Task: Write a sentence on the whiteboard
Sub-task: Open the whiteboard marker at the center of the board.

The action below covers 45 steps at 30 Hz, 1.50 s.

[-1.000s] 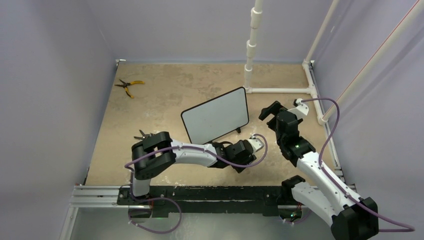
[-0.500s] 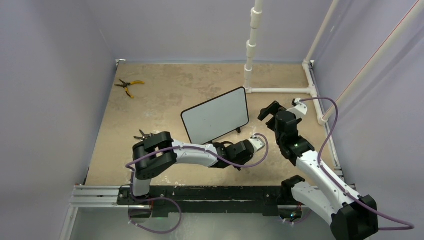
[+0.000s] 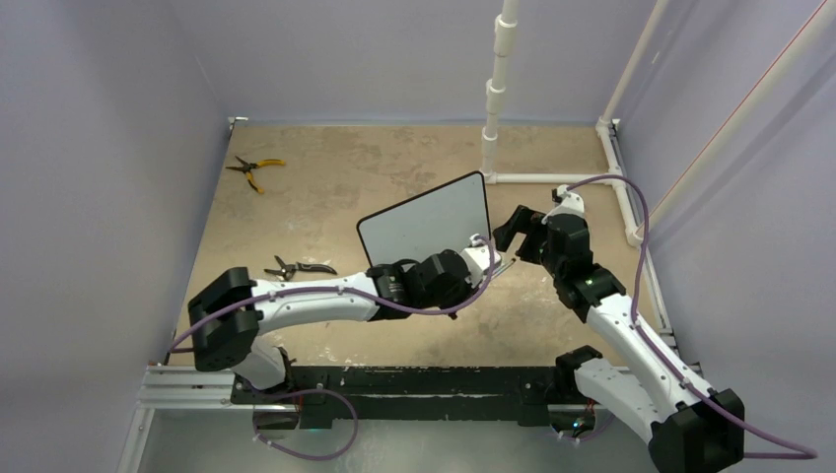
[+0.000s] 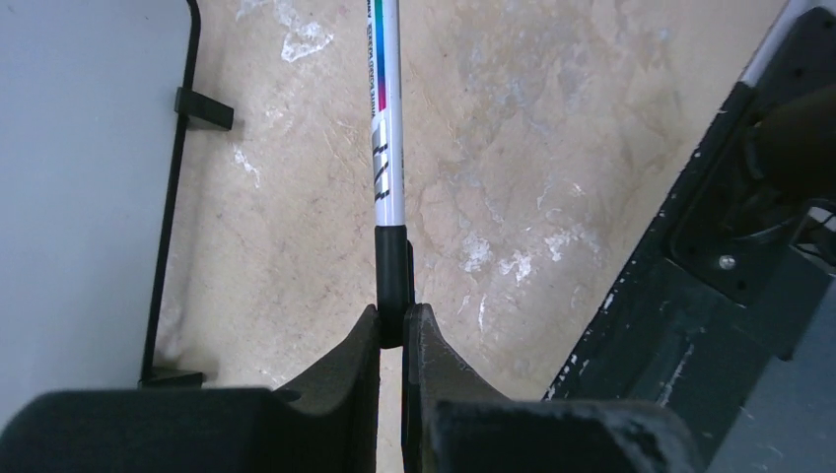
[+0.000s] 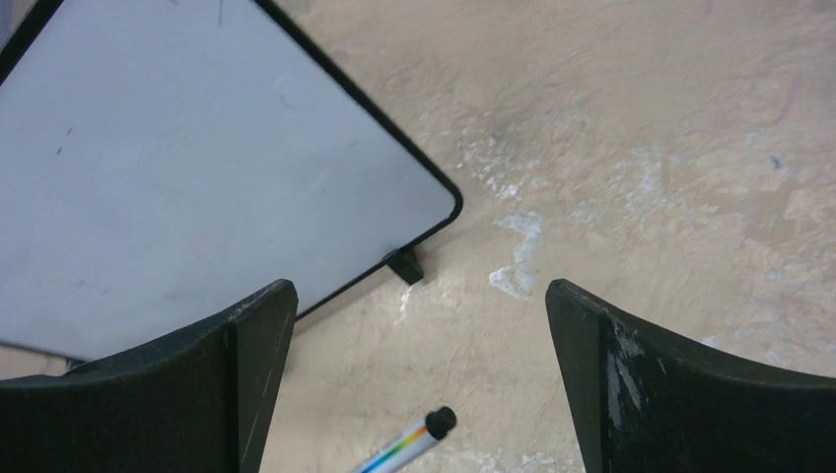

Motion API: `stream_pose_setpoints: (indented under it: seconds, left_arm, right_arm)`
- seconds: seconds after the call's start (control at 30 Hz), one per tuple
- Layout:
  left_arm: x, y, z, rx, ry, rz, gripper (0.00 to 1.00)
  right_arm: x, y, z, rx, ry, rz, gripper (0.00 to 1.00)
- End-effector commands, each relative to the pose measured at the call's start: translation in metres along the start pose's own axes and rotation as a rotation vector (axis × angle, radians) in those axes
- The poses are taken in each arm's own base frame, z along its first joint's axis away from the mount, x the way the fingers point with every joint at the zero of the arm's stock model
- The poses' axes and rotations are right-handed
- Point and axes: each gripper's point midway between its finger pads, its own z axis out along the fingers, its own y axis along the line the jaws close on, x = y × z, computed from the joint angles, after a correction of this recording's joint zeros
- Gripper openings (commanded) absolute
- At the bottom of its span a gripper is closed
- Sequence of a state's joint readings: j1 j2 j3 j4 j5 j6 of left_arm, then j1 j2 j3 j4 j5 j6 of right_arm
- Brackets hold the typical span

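Note:
The whiteboard (image 3: 424, 229) stands tilted on its small black feet in mid-table; it also shows in the left wrist view (image 4: 79, 177) and the right wrist view (image 5: 197, 177). Its face is blank apart from a few faint specks; no sentence shows. My left gripper (image 3: 481, 259) is at the board's lower right corner, shut (image 4: 394, 315) on the black end of a white marker (image 4: 386, 128) with a rainbow stripe. My right gripper (image 3: 515, 233) is open and empty (image 5: 419, 296), just right of the board, above the marker's tip (image 5: 414, 439).
Yellow-handled pliers (image 3: 254, 169) lie at the far left. Black cutters (image 3: 296, 266) lie left of the board, near the left arm. A white pipe frame (image 3: 498, 94) stands at the back right, with pipes (image 3: 616, 168) along the right edge. Grey walls enclose the table.
My left arm has stretched out and picked the marker up near the board's lower right corner, uncovering the black cutters. My right gripper has moved left toward the board.

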<state>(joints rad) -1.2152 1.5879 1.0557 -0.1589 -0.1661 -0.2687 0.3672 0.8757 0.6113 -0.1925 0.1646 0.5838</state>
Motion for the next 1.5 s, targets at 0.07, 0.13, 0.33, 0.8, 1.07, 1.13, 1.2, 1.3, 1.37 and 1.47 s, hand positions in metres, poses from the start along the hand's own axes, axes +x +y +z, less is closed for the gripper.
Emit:
stream_pose_setpoints:
  seconds: [0.07,0.13,0.33,0.8,1.07,1.13,1.2,1.3,1.37,1.47]
  left_arm:
    - [-0.008,0.006,-0.029,0.155,0.026,-0.011,0.00]
    - [-0.014,0.007,-0.039,0.187,0.006,0.004,0.00]
    - [-0.010,0.006,-0.061,0.287,-0.051,0.045,0.00]
    - [-0.010,0.005,-0.088,0.310,-0.130,0.080,0.00]
    - [-0.011,0.008,-0.089,0.291,-0.133,0.088,0.00]
    - [-0.009,0.008,-0.088,0.292,-0.129,0.089,0.00]
    - [-0.009,0.009,-0.088,0.288,-0.128,0.089,0.00]
    - [-0.010,0.010,-0.088,0.280,-0.131,0.089,0.00]
    - [-0.009,0.011,-0.087,0.278,-0.129,0.087,0.00]
    - [-0.010,0.010,-0.087,0.279,-0.131,0.088,0.00]
  right_arm:
    - [0.002,0.046,-0.024,-0.283,0.102,-0.035,0.99]
    - [0.008,0.056,-0.030,-0.359,0.153,-0.042,0.99]
    - [0.039,0.078,-0.051,-0.565,0.327,-0.066,0.97]
    - [0.079,0.103,-0.092,-0.885,0.592,-0.054,0.77]
    - [0.091,0.101,-0.100,-0.941,0.654,-0.039,0.60]
    - [0.092,0.102,-0.101,-0.951,0.658,-0.034,0.54]
    - [0.092,0.102,-0.101,-0.954,0.658,-0.034,0.49]
    - [0.093,0.102,-0.103,-0.963,0.667,-0.034,0.42]
    - [0.094,0.101,-0.103,-0.963,0.671,-0.036,0.41]
    - [0.094,0.101,-0.103,-0.963,0.673,-0.038,0.36]
